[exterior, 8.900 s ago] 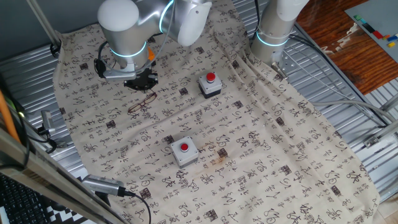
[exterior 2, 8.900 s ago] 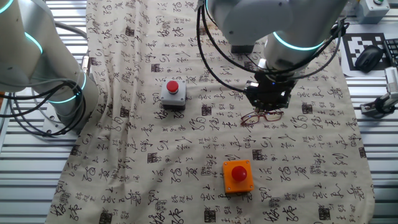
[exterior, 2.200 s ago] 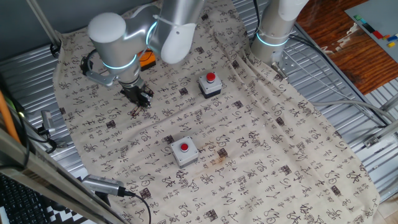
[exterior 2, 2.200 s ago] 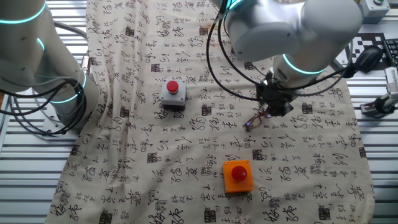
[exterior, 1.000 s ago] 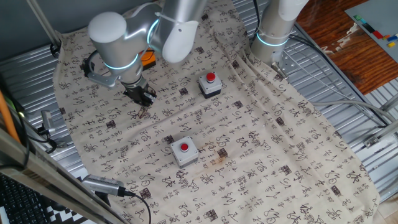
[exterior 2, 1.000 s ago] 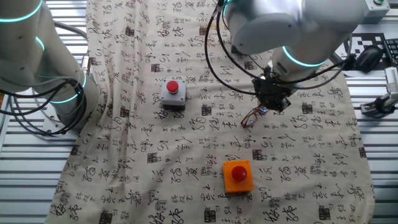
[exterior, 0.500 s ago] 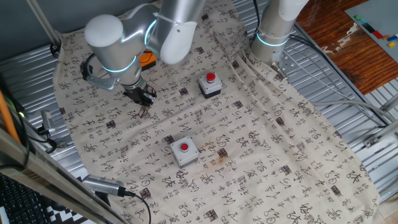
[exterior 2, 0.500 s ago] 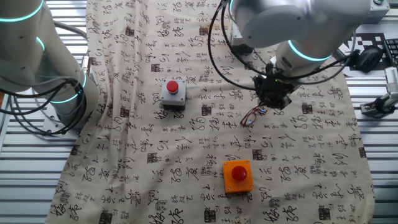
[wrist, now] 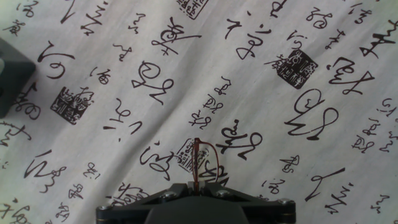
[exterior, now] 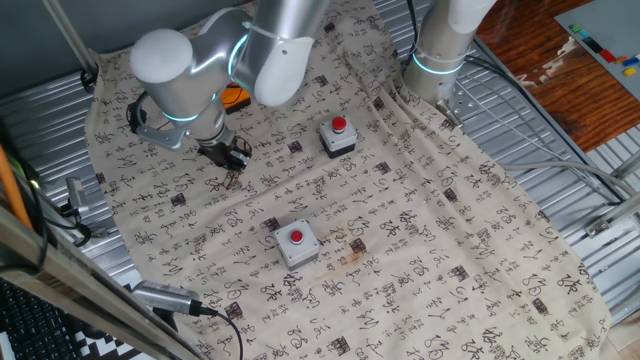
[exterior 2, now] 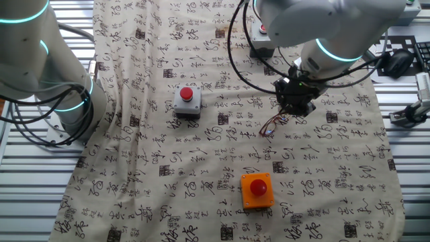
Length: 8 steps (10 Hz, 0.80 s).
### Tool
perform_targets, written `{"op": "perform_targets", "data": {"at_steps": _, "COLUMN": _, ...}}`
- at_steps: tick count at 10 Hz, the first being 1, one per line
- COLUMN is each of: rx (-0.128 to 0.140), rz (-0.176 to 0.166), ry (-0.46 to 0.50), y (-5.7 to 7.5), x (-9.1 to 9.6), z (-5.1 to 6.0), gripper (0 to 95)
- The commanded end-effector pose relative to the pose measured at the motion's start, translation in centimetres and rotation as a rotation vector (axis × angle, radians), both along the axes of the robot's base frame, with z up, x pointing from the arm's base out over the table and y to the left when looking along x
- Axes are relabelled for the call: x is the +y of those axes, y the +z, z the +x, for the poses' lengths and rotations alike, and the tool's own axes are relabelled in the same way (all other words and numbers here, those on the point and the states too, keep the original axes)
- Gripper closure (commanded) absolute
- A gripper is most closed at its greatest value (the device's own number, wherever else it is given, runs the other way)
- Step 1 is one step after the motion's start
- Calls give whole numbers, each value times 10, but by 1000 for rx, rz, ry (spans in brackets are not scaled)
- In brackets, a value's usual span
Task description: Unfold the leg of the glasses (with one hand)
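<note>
Cream cloth printed with black characters (exterior 2: 168, 168) covers the table (exterior: 560, 170) — two grey button boxes with red buttons sit on it, one near the middle (exterior: 337, 137) and one nearer the front edge (exterior: 296, 243), and an orange button box (exterior 2: 257, 189) lies in the other fixed view. The gripper (exterior 2: 293, 107) hangs low over the cloth with its jaws closed narrow on one end of the glasses (exterior 2: 273, 126), which dangle from it, tilted, the free end down by the cloth. From the hand view the thin reddish-brown wire (wrist: 200, 160) rises out between the dark fingers (wrist: 161, 200), clamped at the bottom edge of the picture.
</note>
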<state>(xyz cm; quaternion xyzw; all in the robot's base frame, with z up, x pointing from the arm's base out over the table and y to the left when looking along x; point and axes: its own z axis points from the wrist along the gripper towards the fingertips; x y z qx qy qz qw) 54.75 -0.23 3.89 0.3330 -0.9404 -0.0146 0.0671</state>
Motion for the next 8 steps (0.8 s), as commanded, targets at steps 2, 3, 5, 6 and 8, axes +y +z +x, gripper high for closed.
{"op": "perform_targets", "data": {"at_steps": 2, "rx": -3, "rz": 3, "ry": -3, "y": 5, "x": 1, "z": -2, "gripper": 950}}
{"op": "perform_targets", "data": {"at_steps": 3, "rx": -4, "rz": 3, "ry": -4, "y": 7, "x": 2, "z": -4, "gripper": 950}}
{"op": "perform_targets", "data": {"at_steps": 5, "rx": -2, "rz": 1, "ry": -3, "y": 9, "x": 2, "z": -5, "gripper": 950}}
{"op": "perform_targets", "data": {"at_steps": 6, "rx": 0, "rz": -1, "ry": 0, "y": 10, "x": 2, "z": -5, "gripper": 950}}
{"op": "perform_targets", "data": {"at_steps": 8, "rx": 5, "rz": -4, "ry": 6, "y": 11, "x": 3, "z": -6, "gripper": 950}}
